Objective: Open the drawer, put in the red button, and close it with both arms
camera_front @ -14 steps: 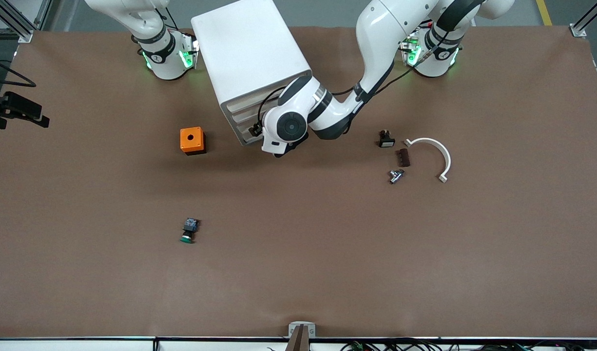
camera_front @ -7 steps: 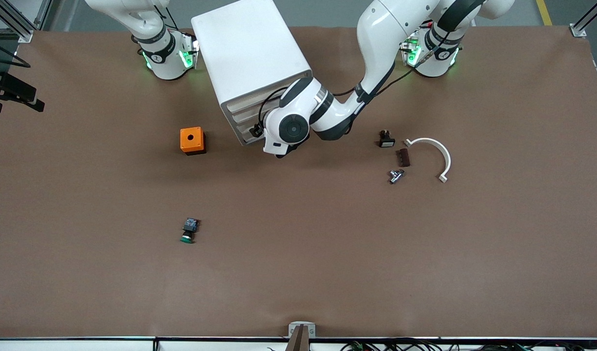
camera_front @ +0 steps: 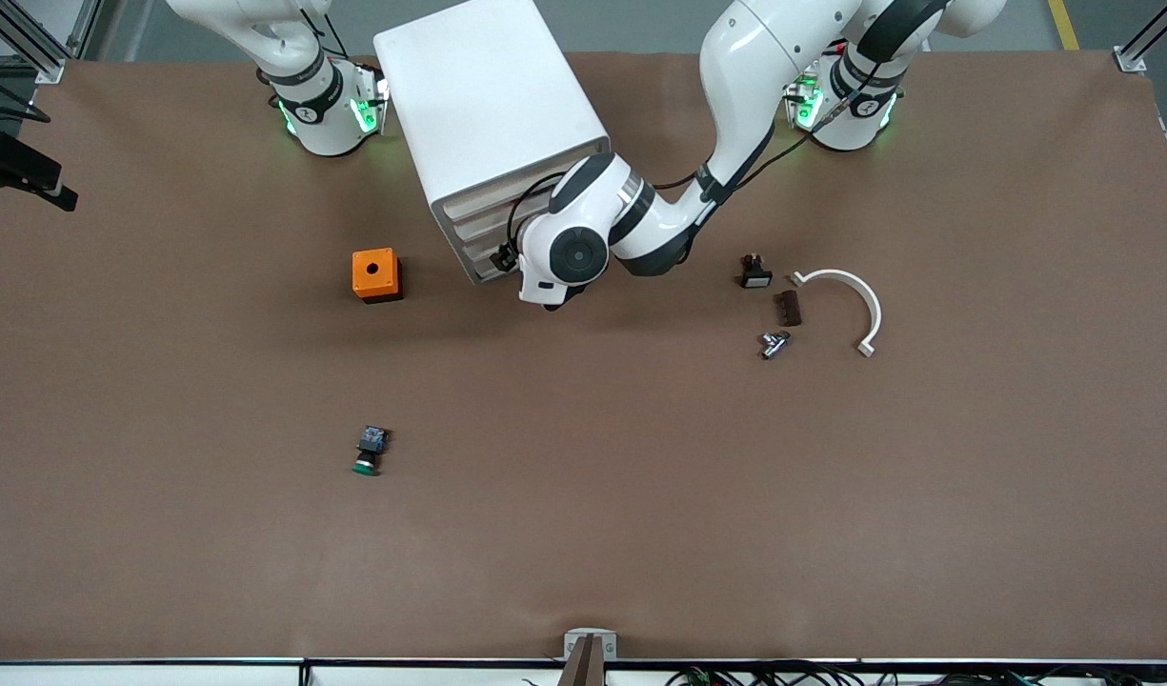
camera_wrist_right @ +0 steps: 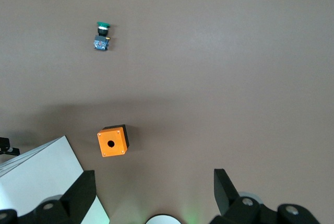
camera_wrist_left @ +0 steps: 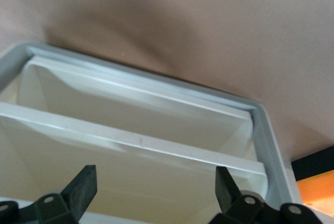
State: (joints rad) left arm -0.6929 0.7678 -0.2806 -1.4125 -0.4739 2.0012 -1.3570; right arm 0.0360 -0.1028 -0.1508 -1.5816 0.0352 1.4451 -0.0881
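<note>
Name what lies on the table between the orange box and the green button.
Nothing: only bare brown table between the orange box and the green button, as the front view shows.

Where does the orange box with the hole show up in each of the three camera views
Front view: the orange box sits on the table beside the white cabinet, toward the right arm's end.
Left wrist view: only an orange corner shows at the picture's edge, past the cabinet's frame.
Right wrist view: the box lies whole beside the cabinet's corner, the open right gripper high above.
Shared landmark: the white cabinet.
</note>
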